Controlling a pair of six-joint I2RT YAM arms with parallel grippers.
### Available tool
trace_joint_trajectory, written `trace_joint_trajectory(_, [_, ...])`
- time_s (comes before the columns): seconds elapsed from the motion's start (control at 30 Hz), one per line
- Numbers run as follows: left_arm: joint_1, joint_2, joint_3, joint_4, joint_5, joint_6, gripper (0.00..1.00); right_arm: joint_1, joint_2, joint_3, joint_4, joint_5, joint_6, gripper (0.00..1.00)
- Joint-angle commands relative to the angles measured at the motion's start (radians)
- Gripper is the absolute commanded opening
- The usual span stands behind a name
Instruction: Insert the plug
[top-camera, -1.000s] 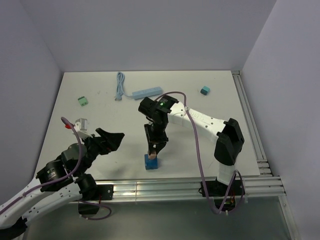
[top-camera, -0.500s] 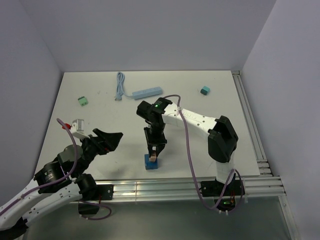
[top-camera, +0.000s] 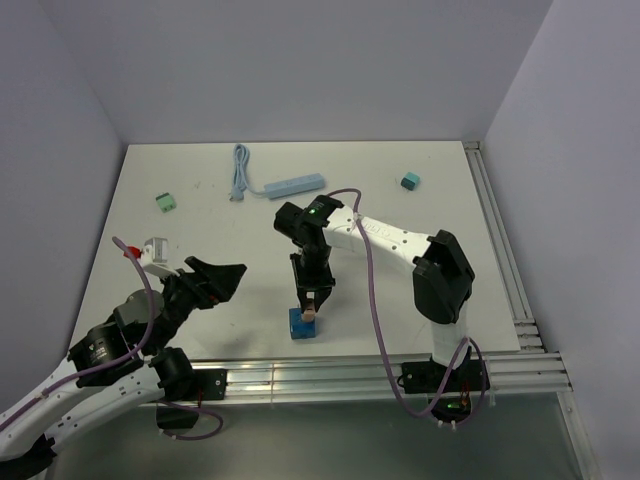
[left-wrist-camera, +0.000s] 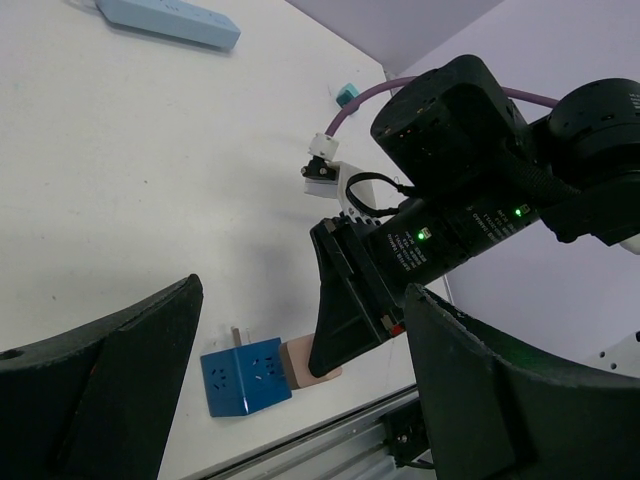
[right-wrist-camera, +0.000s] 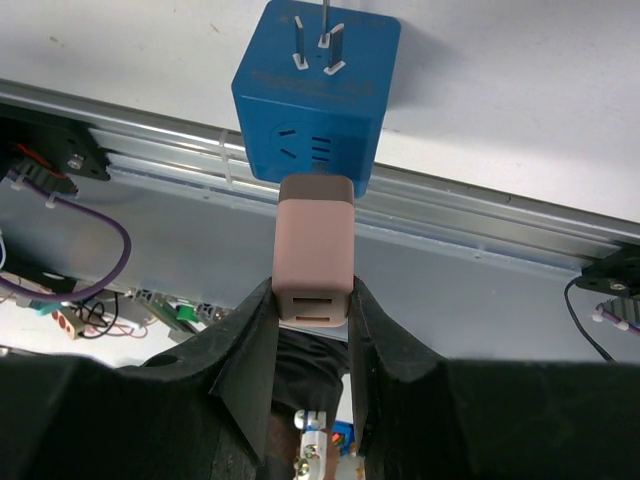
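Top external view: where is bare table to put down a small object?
Bare: between the small green block, the light blue power strip and the right arm; also around the small teal block. Crowded: the near edge, at the blue cube socket under the right jaws.

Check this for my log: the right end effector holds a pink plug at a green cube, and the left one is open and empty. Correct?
No: the cube is blue, not green, as the right wrist view shows. The right end effector does hold the pink plug at it, and the left end effector is open and empty.
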Motion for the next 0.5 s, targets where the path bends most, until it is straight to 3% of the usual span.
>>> trace_joint_trajectory(0.0, [-0.002, -0.004, 0.008, 0.037, 0.01, 0.02, 0.87, -0.007, -0.002, 0.0, -0.007, 0.021, 0.012, 0.0])
trace_joint_trajectory(0.47, [-0.003, -0.009, 0.004, 0.044, 0.02, 0.029, 0.87, -0.007, 0.015, -0.019, 0.017, 0.025, 0.02, 0.0])
